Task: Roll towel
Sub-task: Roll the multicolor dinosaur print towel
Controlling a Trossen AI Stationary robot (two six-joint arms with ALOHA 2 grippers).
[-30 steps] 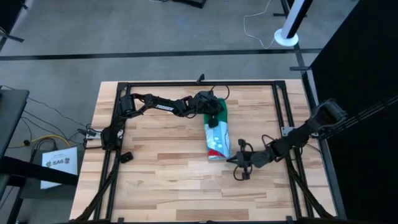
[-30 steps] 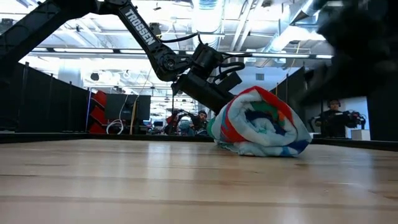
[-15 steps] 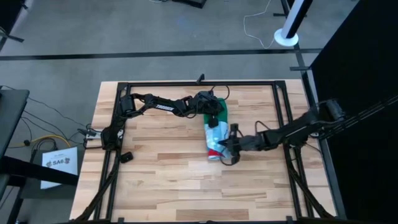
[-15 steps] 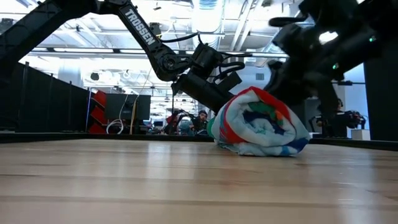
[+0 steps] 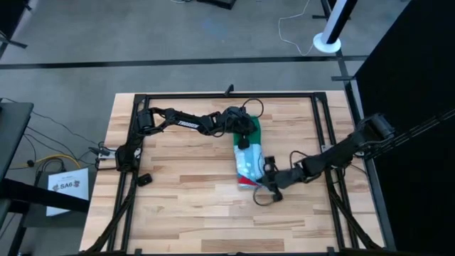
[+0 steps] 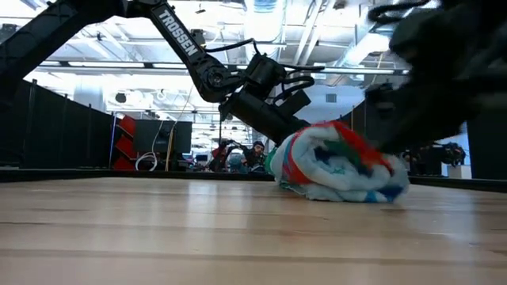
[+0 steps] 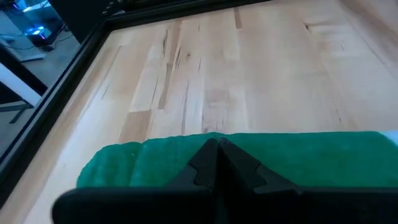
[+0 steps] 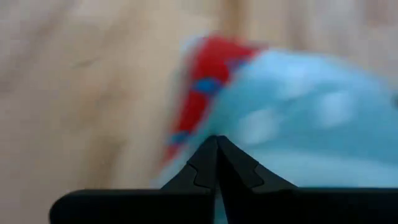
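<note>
Nearest the low camera, bare wooden table runs up to the towel, which lies as a fat roll near the table's middle, its spiral end of light blue, red and green facing this way. Against that near end sits the right gripper, fingertips pressed together as its wrist view shows, touching the cloth, probably to push the loose end in and keep the spiral from springing open. Farther along, at the roll's far end, the left gripper rests on the green side of the towel with its fingers also drawn together, seemingly pinning that end so the roll stays put while the other end is tidied. Beyond the table lies the workshop room, where a person sits far off
</note>
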